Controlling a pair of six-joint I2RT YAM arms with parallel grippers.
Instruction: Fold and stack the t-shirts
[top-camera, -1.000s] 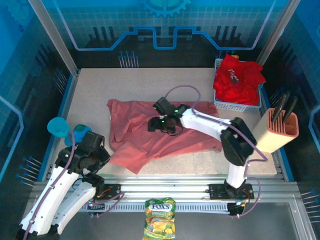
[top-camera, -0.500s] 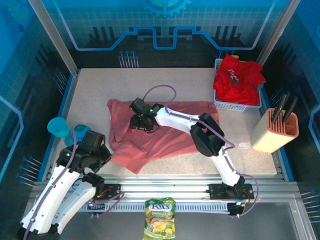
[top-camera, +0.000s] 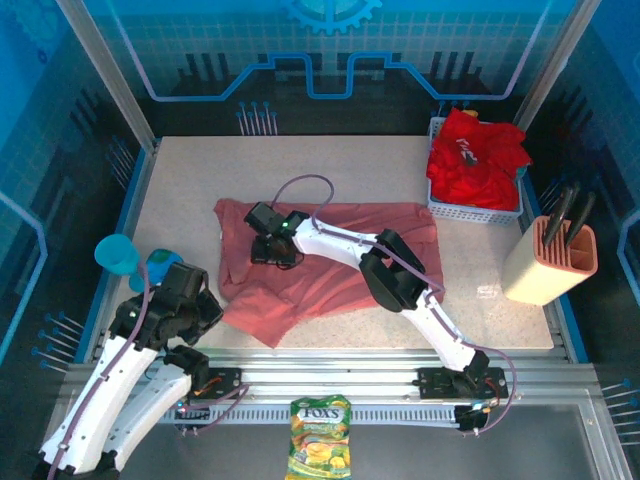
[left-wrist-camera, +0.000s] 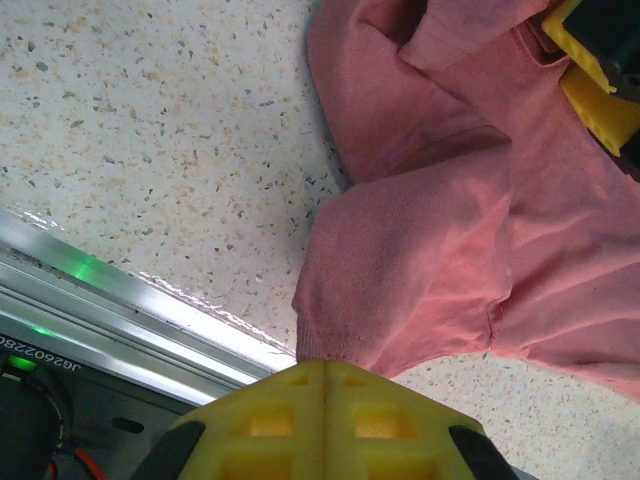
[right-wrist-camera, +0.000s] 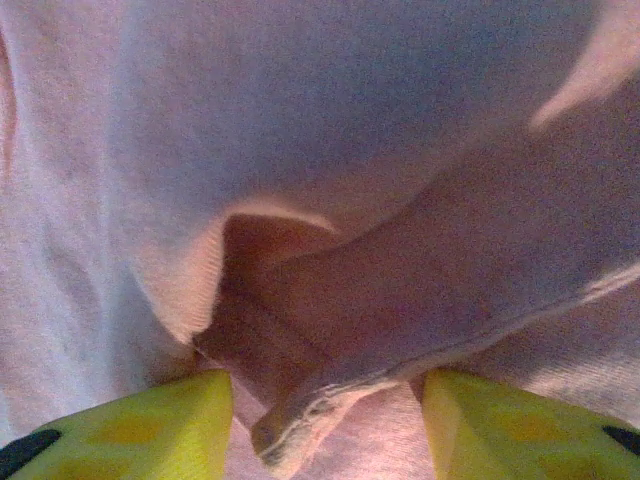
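Speckled table (top-camera: 180, 190), salmon-pink t-shirt (top-camera: 330, 285) lying rumpled across its middle. Red t-shirts (top-camera: 475, 160) heaped in the white basket (top-camera: 478, 212) at the far right corner. Right gripper (top-camera: 268, 250) is down on the pink shirt's left part, fingers (right-wrist-camera: 120, 425) spread, with a raised fold and hem between them, not pinched. Left gripper (left-wrist-camera: 325, 372) sits over the near left edge with fingers pressed together, holding a sleeve's end.
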